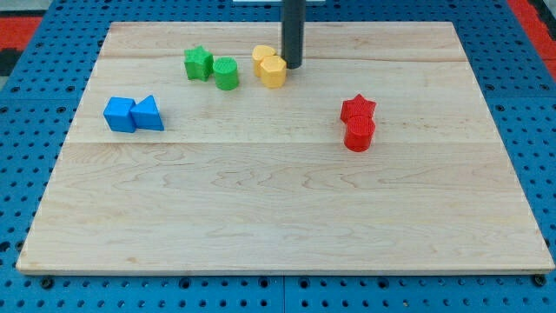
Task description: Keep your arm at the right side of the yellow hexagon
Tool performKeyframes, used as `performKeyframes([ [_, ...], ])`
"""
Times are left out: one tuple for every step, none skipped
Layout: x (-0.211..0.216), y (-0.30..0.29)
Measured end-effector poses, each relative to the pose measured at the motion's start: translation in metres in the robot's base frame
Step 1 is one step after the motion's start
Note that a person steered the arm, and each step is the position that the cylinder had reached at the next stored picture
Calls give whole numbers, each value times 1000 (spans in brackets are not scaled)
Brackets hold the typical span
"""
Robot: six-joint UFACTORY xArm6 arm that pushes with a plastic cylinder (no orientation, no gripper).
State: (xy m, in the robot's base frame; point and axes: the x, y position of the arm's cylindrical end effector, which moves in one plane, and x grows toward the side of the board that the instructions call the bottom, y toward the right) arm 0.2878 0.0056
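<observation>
Pale wooden board [287, 209] on blue pegboard [35, 130]

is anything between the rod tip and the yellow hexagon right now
Nothing visible is. My tip sits right at the view's right edge of the yellow hexagon, with no block between them. The other yellow block lies on the hexagon's upper left, away from the tip, and the green and red blocks are well clear.
</observation>
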Motion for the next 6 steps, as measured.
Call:
performKeyframes([
  [0, -26],
  [1, -8],
  [43, 43],
  [76, 18],
  [53, 11],
  [27, 11],
])
